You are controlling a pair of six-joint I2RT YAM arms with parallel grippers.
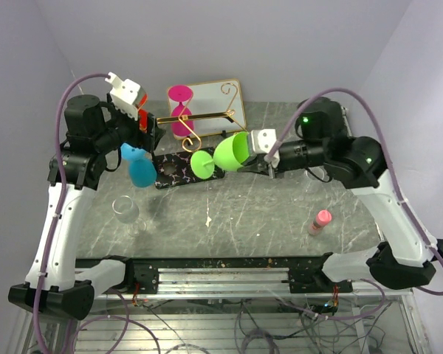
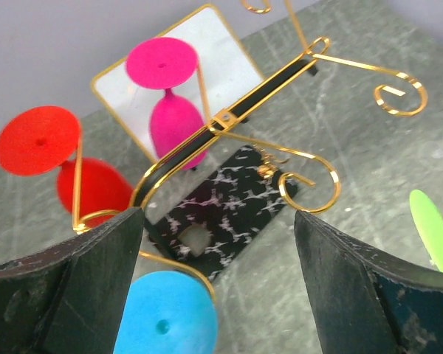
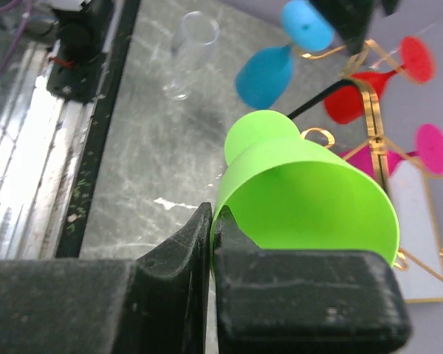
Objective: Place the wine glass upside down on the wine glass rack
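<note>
While your right pincer (image 3: 210,243) is clamped on the thin rim of the smooth lime-green wine glass (image 1: 225,153), the glass lies sideways, its round foot ahead of the pincer near a curled gold scroll of the wine glass rack (image 1: 199,116). Your left pincer (image 2: 215,243) gapes wide, holding nothing, above the rack's bar; open grey marbled tabletop (image 1: 280,221) lies beneath the right pincer.
</note>
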